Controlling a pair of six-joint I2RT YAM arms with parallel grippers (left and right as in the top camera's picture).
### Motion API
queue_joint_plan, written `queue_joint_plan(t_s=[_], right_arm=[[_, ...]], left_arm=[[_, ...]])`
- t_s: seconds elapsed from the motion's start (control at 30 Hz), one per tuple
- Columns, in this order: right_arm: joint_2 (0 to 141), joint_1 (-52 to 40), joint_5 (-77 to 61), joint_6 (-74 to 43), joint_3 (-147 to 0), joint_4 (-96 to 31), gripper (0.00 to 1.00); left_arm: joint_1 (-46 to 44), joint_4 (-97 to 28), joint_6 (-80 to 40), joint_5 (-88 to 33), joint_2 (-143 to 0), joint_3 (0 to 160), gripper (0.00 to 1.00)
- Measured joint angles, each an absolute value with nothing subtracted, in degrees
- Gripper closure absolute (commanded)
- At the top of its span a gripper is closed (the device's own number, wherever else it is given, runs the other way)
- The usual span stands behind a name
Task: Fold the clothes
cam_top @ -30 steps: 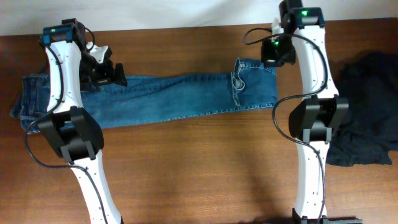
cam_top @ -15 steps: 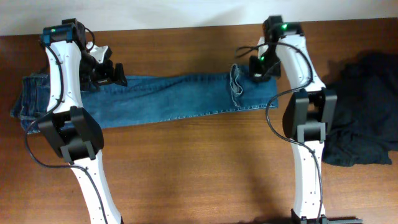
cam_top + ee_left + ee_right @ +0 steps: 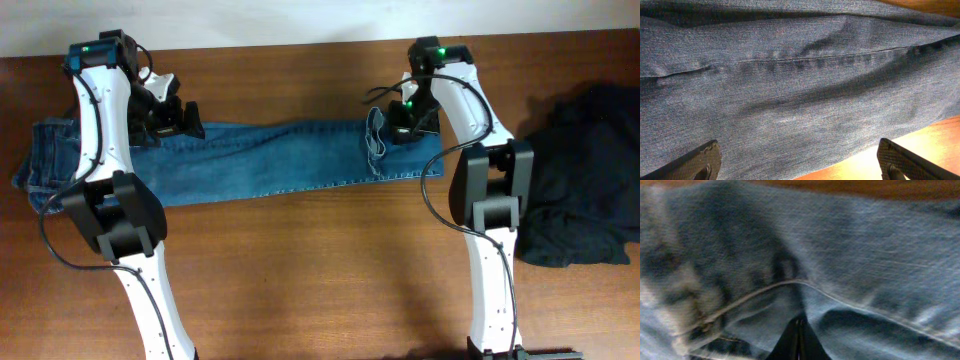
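Blue jeans (image 3: 270, 165) lie stretched left to right across the brown table (image 3: 320, 270). My left gripper (image 3: 186, 122) is open and hovers low over the denim (image 3: 790, 85) near the left part; its fingertips (image 3: 800, 162) point down at the fabric. My right gripper (image 3: 396, 124) is shut just over the jeans at their right end, where the cloth is bunched and folded over. In the right wrist view the closed fingers (image 3: 799, 341) are just over the denim (image 3: 865, 255) near a seam.
A pile of dark clothes (image 3: 590, 180) lies at the table's right edge. Bare wood (image 3: 925, 145) shows beside the jeans' lower edge. A white wall strip (image 3: 300, 20) runs behind the table's far edge.
My right gripper has moved left and back toward me over the jeans' right end, bunching that end leftward. The left arm has not moved.
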State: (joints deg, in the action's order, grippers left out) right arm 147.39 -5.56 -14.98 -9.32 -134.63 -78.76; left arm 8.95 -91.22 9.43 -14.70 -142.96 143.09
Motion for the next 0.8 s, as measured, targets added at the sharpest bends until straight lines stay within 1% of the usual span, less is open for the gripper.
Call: queue_joint_plan(t_s=[0.07, 0.23, 0.27, 0.33, 0.47, 0.6, 0.8], right_arm=[[148.2, -5.9, -15.9, -9.3, -140.4, -83.3, 0.95], [148.5, -5.6, -15.7, -9.7, -153.6, -91.8, 0.86], [148.4, -5.2, -14.8, -9.9, -156.5, -95.0, 0.82], [148.4, -4.6, -13.7, -10.1, -158.2, -97.0, 0.82], [148.5, -3.2, -9.3, -10.2, -157.2, -97.0, 0.83], [148.5, -2.5, -6.4, -10.8, -150.6, -97.0, 0.92], [148.5, -2.3, -5.4, -11.0, -142.7, -95.0, 0.91]], left_arm=[[9.0, -91.2, 9.4, -14.7, -143.0, 143.1, 0.01], [9.0, -91.2, 9.4, -14.7, -143.0, 143.1, 0.01], [9.0, -91.2, 9.4, -14.7, -143.0, 143.1, 0.01], [9.0, -91.2, 9.4, -14.7, -143.0, 143.1, 0.01], [9.0, -91.3, 9.4, -14.7, -143.0, 143.1, 0.01], [9.0, -91.5, 9.4, -14.7, -143.0, 143.1, 0.01], [9.0, -91.0, 9.4, -14.7, -143.0, 143.1, 0.01]])
